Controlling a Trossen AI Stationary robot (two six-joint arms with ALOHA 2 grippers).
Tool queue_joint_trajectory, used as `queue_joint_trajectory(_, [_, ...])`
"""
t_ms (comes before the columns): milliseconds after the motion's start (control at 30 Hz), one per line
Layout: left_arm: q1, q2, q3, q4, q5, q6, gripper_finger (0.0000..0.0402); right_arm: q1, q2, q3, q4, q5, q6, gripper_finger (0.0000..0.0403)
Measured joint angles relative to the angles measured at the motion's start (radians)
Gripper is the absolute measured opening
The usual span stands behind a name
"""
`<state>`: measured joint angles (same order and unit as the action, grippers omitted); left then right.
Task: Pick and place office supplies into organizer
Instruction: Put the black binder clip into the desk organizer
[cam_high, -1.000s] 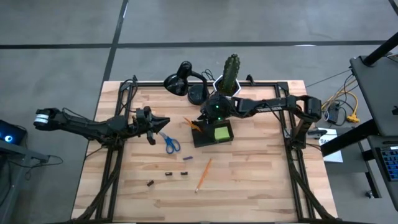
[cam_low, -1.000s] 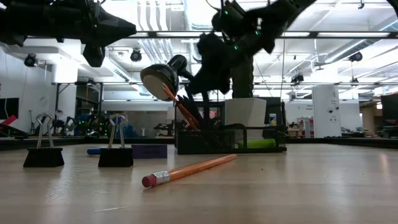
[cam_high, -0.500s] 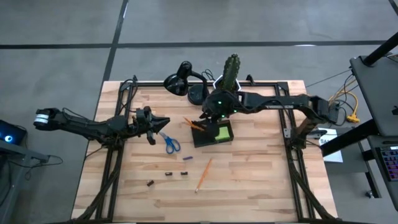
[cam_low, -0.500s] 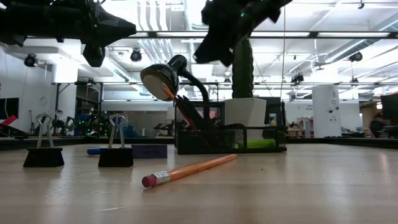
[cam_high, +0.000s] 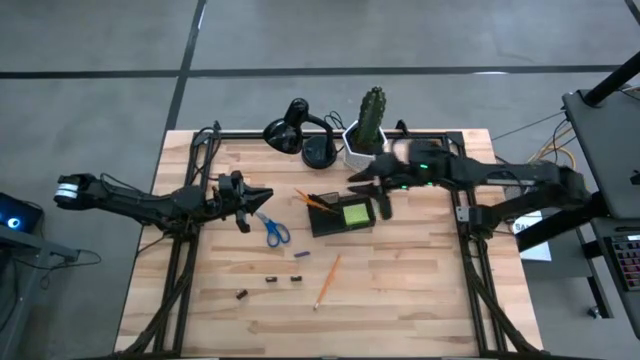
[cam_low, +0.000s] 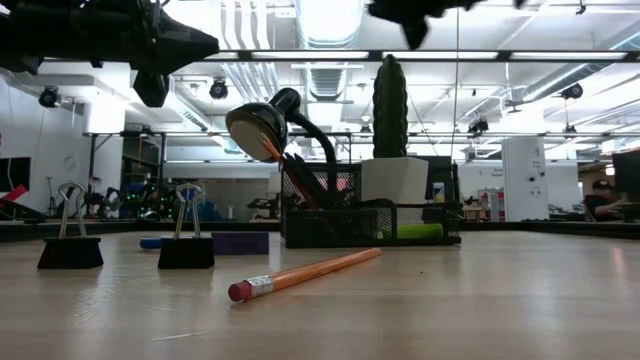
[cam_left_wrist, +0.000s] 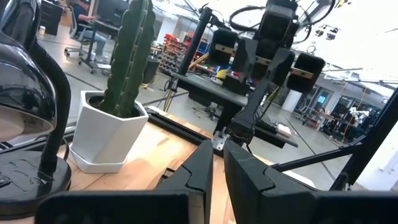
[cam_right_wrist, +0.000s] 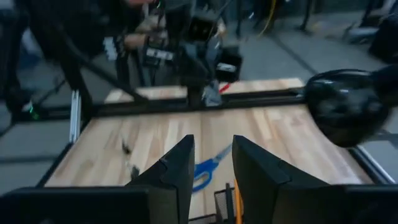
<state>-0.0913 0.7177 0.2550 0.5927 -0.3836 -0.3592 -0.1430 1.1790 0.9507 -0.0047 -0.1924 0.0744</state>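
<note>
A: Office supplies status, left to right. Left gripper (cam_high: 262, 194) parked at 9 o'clock of the table (cam_high: 420, 290), fingers pressed together, holding nothing. Scissors (cam_high: 275, 232) lie just beside its tip, toward 5 o'clock from it. Binder clips (cam_high: 270, 279) and a small dark block (cam_high: 299, 256) sit near 6–7 o'clock. Loose pencil (cam_high: 327, 280) at 6 o'clock, well apart from the organizer (cam_high: 327, 222).

B: Organizer contents?

A: It sits centre, slightly toward 12. Pencil (cam_high: 312, 199) leaning in its left cup, green sticky pad (cam_high: 355, 213) in the right bay.

B: Right gripper?

A: Right gripper (cam_high: 372, 190) is above the organizer's 2 o'clock corner, fingers (cam_right_wrist: 171, 177) partly apart, nothing between them.

B: Handling for the loose pencil?

A: Light, stiff, hexagonal or round, so likely to roll if nudged. I'd pinch mid-shaft across its width. Scissors: heavier, flat, slippery metal; take them at the pivot or blades, not the loops. Clips are small but upright, so take them by the wire handles.
</note>
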Motion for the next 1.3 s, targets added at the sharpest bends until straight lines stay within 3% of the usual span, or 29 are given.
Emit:
queue_joint_trajectory(133, [0.000, 0.000, 0.000, 0.001, 0.000, 0.000, 0.0024, 0.002, -0.169, -0.189, 0.093, 0.079, 0.077, 0.0096])
queue_joint_trajectory(333, [0.000, 0.000, 0.000, 0.001, 0.000, 0.000, 0.0024, 0.011, -0.369, -0.413, 0.090, 0.086, 0.210, 0.0093])
queue_joint_trajectory(633, [0.000, 0.000, 0.000, 0.001, 0.000, 0.000, 0.0024, 0.009, -0.624, -0.685, 0.349, 0.197, 0.217, 0.0081])
queue_joint_trajectory(733, [0.000, 0.000, 0.000, 0.002, 0.000, 0.000, 0.0024, 0.010, -0.689, -0.746, 0.361, 0.196, 0.224, 0.0074])
queue_joint_trajectory(1133, [0.000, 0.012, 0.005, 0.020, 0.031, 0.009, 0.0027, 0.010, -0.778, -0.871, 0.360, 0.306, 0.365, 0.0063])
queue_joint_trajectory(1300, [0.000, 0.029, 0.033, 0.045, 0.100, 0.057, 0.0067, 0.010, -0.778, -0.873, 0.360, 0.308, 0.397, 0.0063])
